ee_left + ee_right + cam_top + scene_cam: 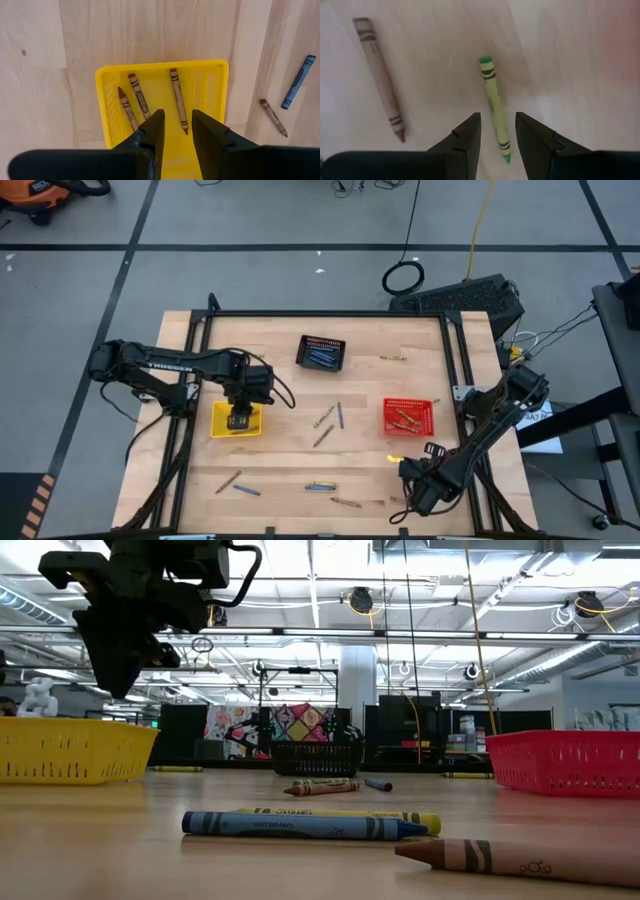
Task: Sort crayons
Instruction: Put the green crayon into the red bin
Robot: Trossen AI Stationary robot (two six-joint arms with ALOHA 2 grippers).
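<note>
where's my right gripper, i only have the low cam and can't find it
Observer: The right gripper hovers open over a green crayon on the table's near right part.
Operator: anything beside that crayon
Observer: A brown crayon lies apart from it.
Operator: and the left one
Observer: The left gripper is open above the yellow basket, which holds three brown crayons.

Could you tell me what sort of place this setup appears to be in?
Probably a robotics lab in a large industrial hall: a wooden table on bare concrete floor, cables trailing across it, and exposed ceiling pipes overhead.
</note>
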